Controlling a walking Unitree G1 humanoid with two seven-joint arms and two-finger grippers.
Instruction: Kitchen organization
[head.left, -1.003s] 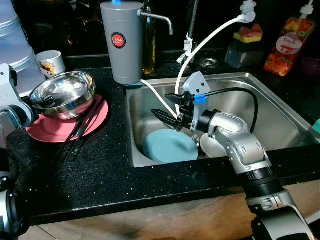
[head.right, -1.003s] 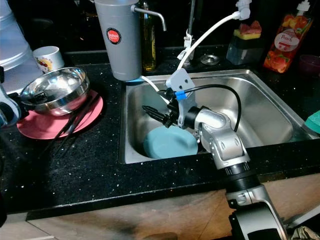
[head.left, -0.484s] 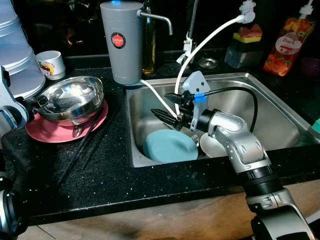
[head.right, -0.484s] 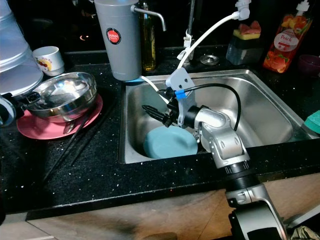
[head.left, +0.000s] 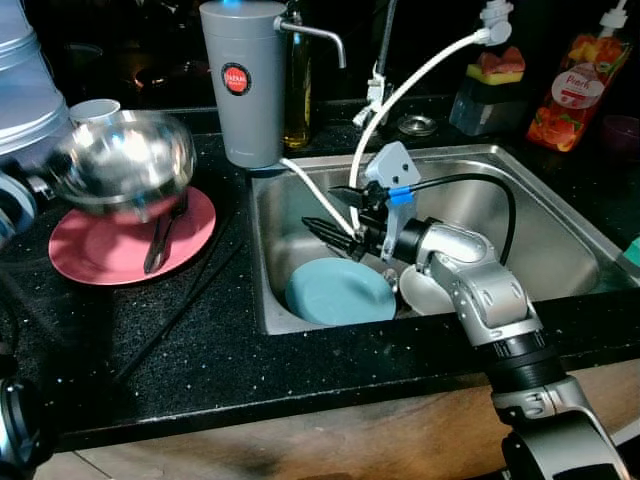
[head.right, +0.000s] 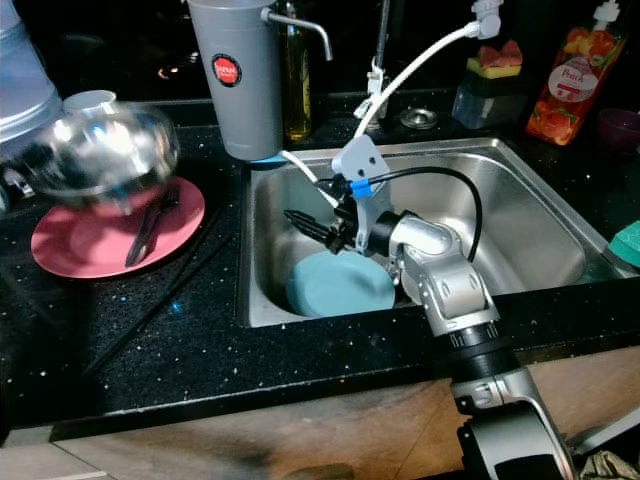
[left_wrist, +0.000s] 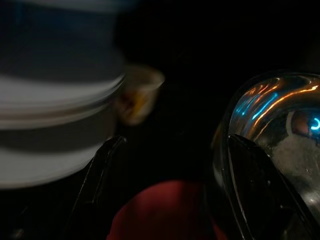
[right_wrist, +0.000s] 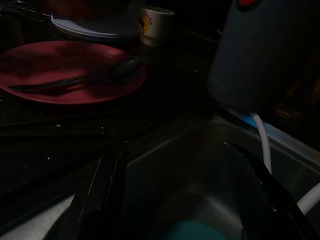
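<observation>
Black speckled bench (head.left: 200, 340): my left end effector (left_wrist: 170, 190) grips the steel bowl (head.left: 125, 160) by its rim, above the pink plate (head.left: 100, 250) near the left edge. My right end effector (head.left: 330, 215), released, hovers in the sink (head.left: 560, 230) over the teal plate (head.left: 340, 292).

Steel bowl (head.left: 125, 160): shiny, round, blurred with motion, raised clear of the pink plate (head.left: 105, 250), rim gripped by left pincer (left_wrist: 170, 200), one finger inside the bowl, one outside.

Pink plate: flat on black bench (head.left: 200, 340), left of sink (head.left: 560, 225). A dark spoon (head.left: 160, 245) lies across it, bowl end toward the bench back. Long dark chopsticks (head.left: 190, 300) lie slanted on the bench just beside the plate's right edge.

Teal plate (head.left: 340, 292): lies low in the sink's left half. White dish (head.left: 425, 295) just beside it, partly hidden by the right arm.

White cup (head.right: 88, 100): upright behind the steel bowl, printed motif.
</observation>
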